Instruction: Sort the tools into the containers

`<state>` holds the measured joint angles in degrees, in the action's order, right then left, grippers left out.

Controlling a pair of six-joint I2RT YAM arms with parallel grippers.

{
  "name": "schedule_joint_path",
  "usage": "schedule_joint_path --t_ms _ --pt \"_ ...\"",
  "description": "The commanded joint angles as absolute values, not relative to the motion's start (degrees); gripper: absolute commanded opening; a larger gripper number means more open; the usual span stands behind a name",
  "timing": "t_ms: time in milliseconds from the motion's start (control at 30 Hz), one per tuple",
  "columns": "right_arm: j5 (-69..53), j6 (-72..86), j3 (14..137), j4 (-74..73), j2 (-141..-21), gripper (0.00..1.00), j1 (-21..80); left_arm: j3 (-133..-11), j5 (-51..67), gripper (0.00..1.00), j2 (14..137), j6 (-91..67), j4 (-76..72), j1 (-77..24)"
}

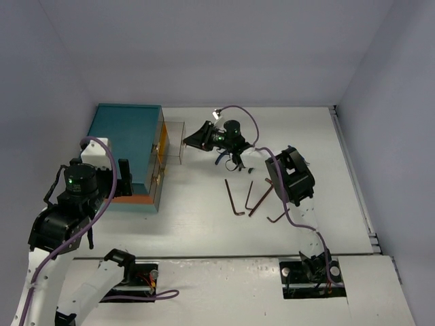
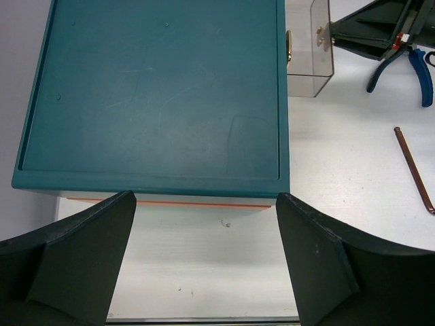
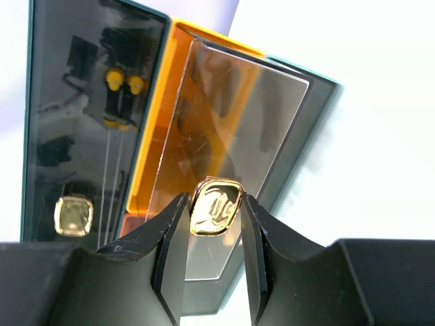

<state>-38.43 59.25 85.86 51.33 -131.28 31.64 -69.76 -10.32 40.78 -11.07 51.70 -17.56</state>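
The teal chest (image 1: 126, 146) stands at the left of the table. One clear drawer (image 1: 173, 141) is pulled out to the right. My right gripper (image 3: 213, 201) is shut on that drawer's brass knob (image 3: 216, 210), a finger on each side. A closed drawer (image 3: 88, 122) beside it holds thin screwdrivers (image 3: 119, 88) with yellow-capped handles. Blue-handled pliers (image 2: 416, 66) lie under the right arm. Several dark hex keys (image 1: 236, 198) lie on the table right of the chest. My left gripper (image 2: 204, 258) hangs open over the chest's near edge, holding nothing.
The chest's flat teal lid (image 2: 156, 95) fills the left wrist view, with its orange band (image 2: 170, 202) just beyond my fingers. Several hex keys lie right of the chest. White walls enclose the table on three sides.
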Motion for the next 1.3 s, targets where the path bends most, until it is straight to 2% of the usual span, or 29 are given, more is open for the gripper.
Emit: schedule_joint_path --t_ms 0,567,667,733,833,933,1067,1267 --pt "-42.7 55.5 83.8 57.1 -124.4 0.01 29.2 -71.9 -10.0 0.81 41.2 -10.7 50.4 -17.5" --pt "-43.3 53.4 77.6 55.6 -120.8 0.03 26.7 -72.3 -10.2 0.81 41.6 -11.5 50.3 -17.5" --pt "-43.7 52.2 76.8 55.0 -119.7 0.10 26.4 -72.5 -9.9 0.81 41.7 -11.9 50.3 -17.5" --pt "-43.5 50.3 76.5 53.2 -118.5 0.22 26.3 -73.0 -9.7 0.81 41.8 -12.1 50.3 -17.5" --pt "-41.8 47.0 76.1 48.3 -116.5 0.33 26.3 -73.9 -9.7 0.81 41.9 -12.1 50.3 -17.5" --pt "-38.2 38.9 75.3 41.7 -111.6 0.40 26.3 -74.5 -9.5 0.81 42.2 -12.4 50.4 -17.5" --pt "-26.2 25.9 74.9 23.0 -104.2 0.42 26.8 -74.7 -9.3 0.81 42.3 -12.8 50.4 -17.5" --pt "-11.2 13.5 68.8 5.7 -95.4 0.43 29.3 -75.2 -9.7 0.81 42.9 -13.4 50.7 -17.4"
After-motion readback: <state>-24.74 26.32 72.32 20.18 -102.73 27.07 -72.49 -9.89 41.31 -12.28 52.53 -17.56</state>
